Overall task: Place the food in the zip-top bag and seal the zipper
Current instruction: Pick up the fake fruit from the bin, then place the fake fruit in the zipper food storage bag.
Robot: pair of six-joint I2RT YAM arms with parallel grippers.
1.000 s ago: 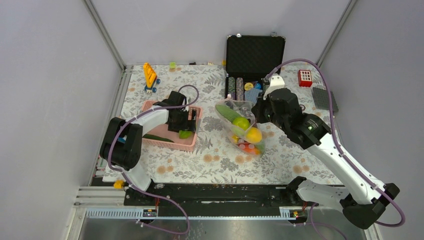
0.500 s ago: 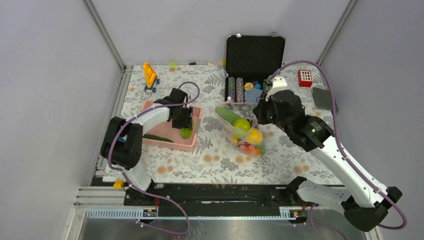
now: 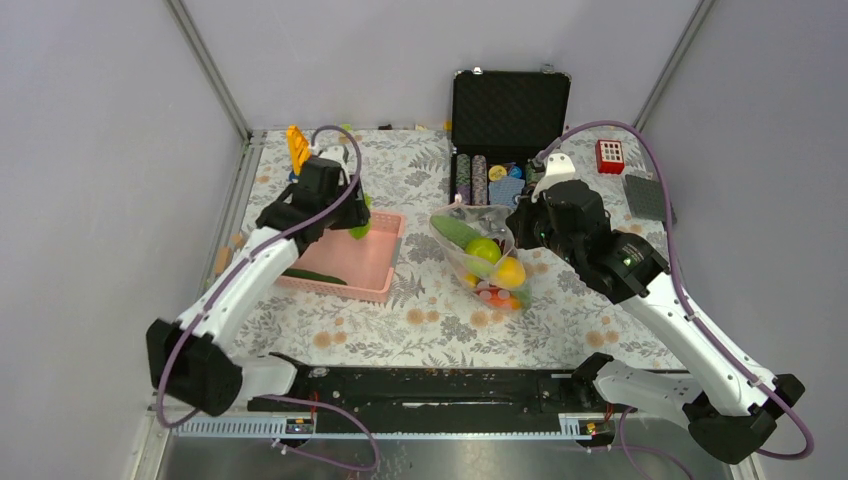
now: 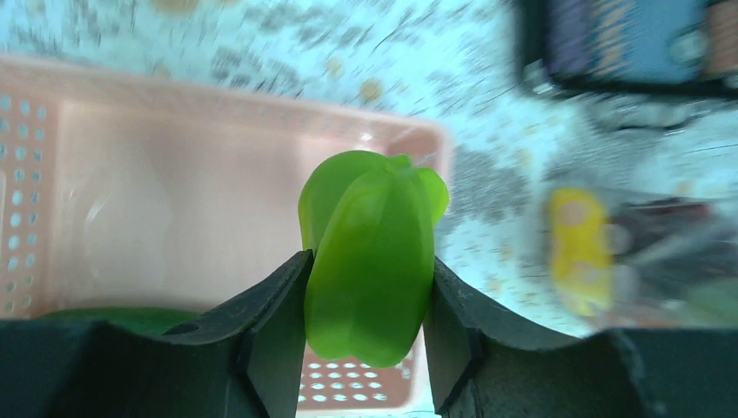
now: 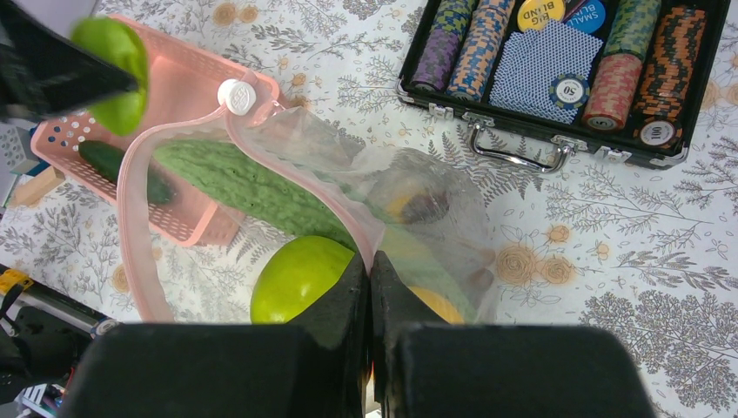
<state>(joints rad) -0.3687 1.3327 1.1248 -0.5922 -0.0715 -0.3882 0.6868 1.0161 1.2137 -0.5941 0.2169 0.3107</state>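
Left end effector (image 4: 365,292): jaws closed on the green lobed piece (image 4: 370,261), one finger on each flank, the piece upright between them. In the top view this end effector (image 3: 355,212) hangs over the far right corner of the pink basket (image 3: 340,290), with the green piece (image 3: 359,228) clear of the basket floor.

Right end effector (image 5: 368,277): fingers pressed together, pinching the rim of the zip-top bag (image 5: 426,235) at its mouth. From above it (image 3: 520,228) sits well to the right of the basket, on the bag's far right side.

Zip-top bag (image 3: 485,255): lies on the flowered worktop (image 3: 420,320) just right of the basket, apart from it.
- Its mouth is lifted and turned toward the basket.
- The zipper (image 5: 130,218) is unsealed; the pink strip forms a wide loop, and a white slider (image 5: 237,96) sits on the side of the loop nearest the basket's far rim.
- Inside: a bumpy green cucumber (image 5: 244,183), a round green fruit (image 5: 300,279) and a yellow citrus (image 3: 508,270). Small orange-red items lie at the end of the bag away from the basket's far edge; I cannot identify them.

Basket: one dark green long piece (image 3: 315,275) lies along its near wall.

Black case (image 3: 510,105): open, beyond and to the right of the basket, holding rows of striped chips (image 5: 474,39).
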